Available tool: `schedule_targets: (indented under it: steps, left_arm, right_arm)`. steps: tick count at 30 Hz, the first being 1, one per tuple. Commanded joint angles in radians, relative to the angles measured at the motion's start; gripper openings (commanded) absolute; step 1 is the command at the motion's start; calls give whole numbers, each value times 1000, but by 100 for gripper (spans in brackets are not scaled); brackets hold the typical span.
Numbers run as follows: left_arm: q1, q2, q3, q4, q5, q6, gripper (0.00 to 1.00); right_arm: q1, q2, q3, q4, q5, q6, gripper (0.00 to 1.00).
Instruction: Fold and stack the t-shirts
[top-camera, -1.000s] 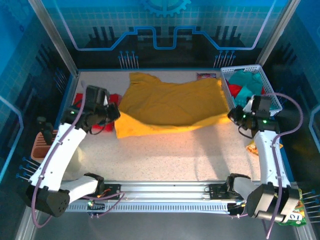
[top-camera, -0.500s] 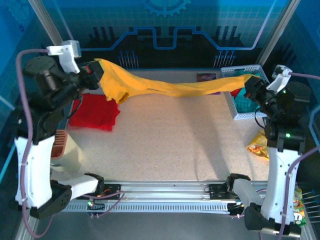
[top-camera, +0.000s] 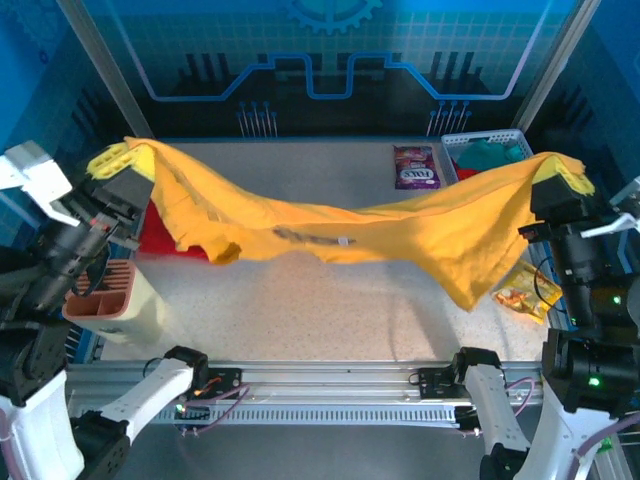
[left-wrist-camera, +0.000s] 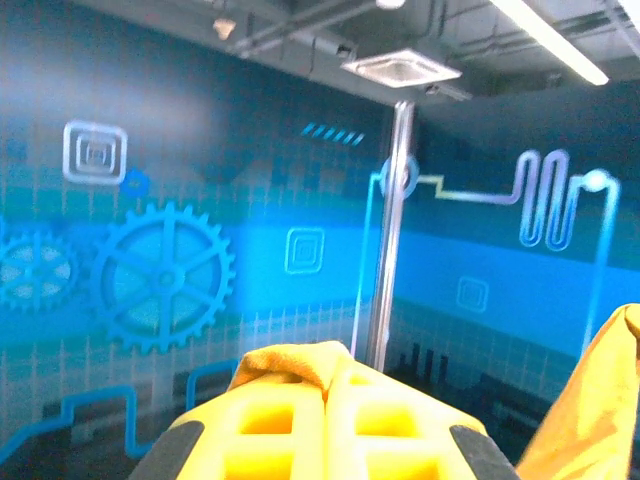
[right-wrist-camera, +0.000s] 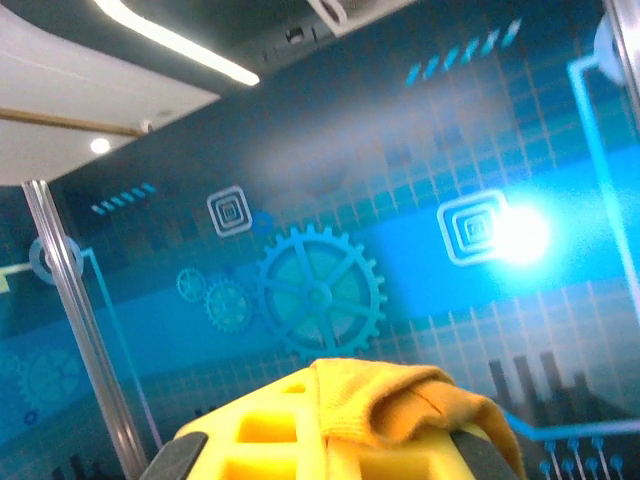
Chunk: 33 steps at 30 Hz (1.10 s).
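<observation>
- Top external view: the mustard-yellow t-shirt (top-camera: 400, 235) hangs in the air above the table (top-camera: 320, 310), stretched between the two raised arms.
- The left gripper (top-camera: 122, 165) holds one end at the left. The right gripper (top-camera: 562, 175) holds the other end at the right. The middle sags, and a long flap droops lowest near the right side.
- A red t-shirt (top-camera: 158, 238) lies on the table under the left end. Teal t-shirts (top-camera: 485, 155) sit in the basket (top-camera: 480, 137) at the far right corner, with the purple snack packet (top-camera: 415, 167) just beside it.
- Left wrist view: the left gripper (left-wrist-camera: 328, 400) points up and away from the table. Its yellow fingers (left-wrist-camera: 270, 425) are pressed together on a bunched fold of the yellow cloth, and more of the shirt hangs at the right edge.
- Right wrist view: the right gripper (right-wrist-camera: 325, 420) is likewise clamped, with a rolled lump of the same cloth caught at the tip of its jaws.
- Judged step: the lift-and-spread that comes before folding the first shirt.
- Next, I judge, both arms should lower together and draw the shirt towards the near edge, so that it lands flat on bare table, clear of the red tee and the basket.
- The uneven droop could crease or double under as it lands.
</observation>
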Motion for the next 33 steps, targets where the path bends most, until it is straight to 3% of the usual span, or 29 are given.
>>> schedule_targets:
  steps: [1,6,9,15,18,22,26,29,33]
  left_arm:
    - [8,-26,-20,179,32,56,0]
    - [9,54,86,222,26,105,0]
    - [8,133,105,237,-39,125,0]
    - [8,213,-157,338,-133,69,0]
    - [22,223,-374,445,-170,24,0]
    - [66,286,-537,503,-139,-48,0]
    - [104,385,-602,501,-131,-59,0]
    - [135,464,-627,537,-118,-72,0]
    - [173,610,-580,554,-75,-94,0]
  right_arm:
    - [14,-9,36,19,72,-19,0]
    - [16,12,68,35,94,-2,0]
    - [16,65,92,-8,122,20,0]
    - [16,224,50,-198,110,88,0]
    - [16,281,-51,-210,28,95,0]
    - [21,320,-228,-184,-3,100,0]
    - [55,340,-437,-104,-22,90,0]
    - [99,361,-578,-9,48,66,0]
    - [117,480,-643,113,32,41,0]
